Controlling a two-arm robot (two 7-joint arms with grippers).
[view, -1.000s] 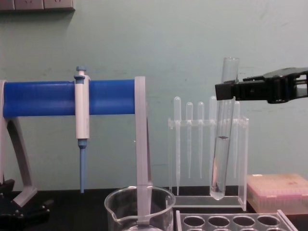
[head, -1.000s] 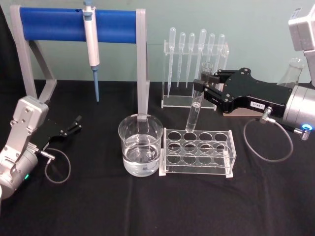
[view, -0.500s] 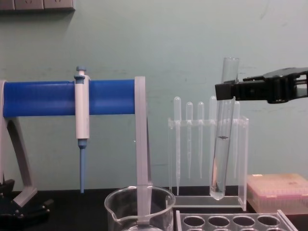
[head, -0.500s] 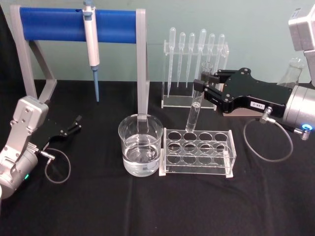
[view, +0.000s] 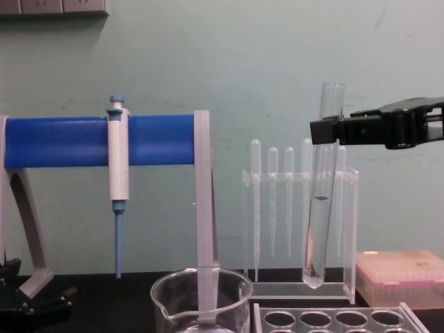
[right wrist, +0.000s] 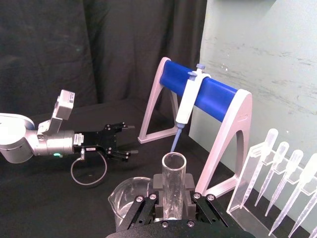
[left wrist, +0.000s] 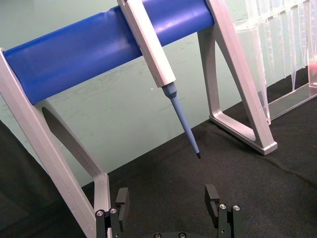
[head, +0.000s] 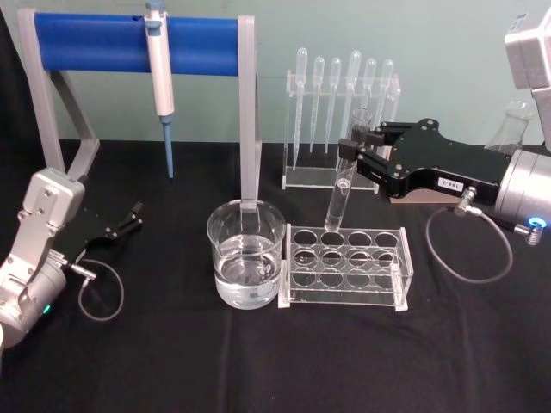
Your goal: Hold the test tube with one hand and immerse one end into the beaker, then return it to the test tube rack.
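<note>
Chest view | right gripper: jaws pinch test tube above rack | left gripper: spread

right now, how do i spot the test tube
Find the blue bar stand at the back; right of it stands a clear rack of thin bulb-topped pipettes. In front, the right black pincer holds the long clear glass test tube: wider, round-bottomed, open-rimmed.

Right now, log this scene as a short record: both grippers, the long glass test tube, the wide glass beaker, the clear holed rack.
right gripper: shut on the long glass test tube near its rim
test tube: slightly tilted, round bottom above the clear holed rack, in no hole
beaker: wide clear glass, holds clear liquid, left of rack
left gripper: open, parked low at far left
</note>
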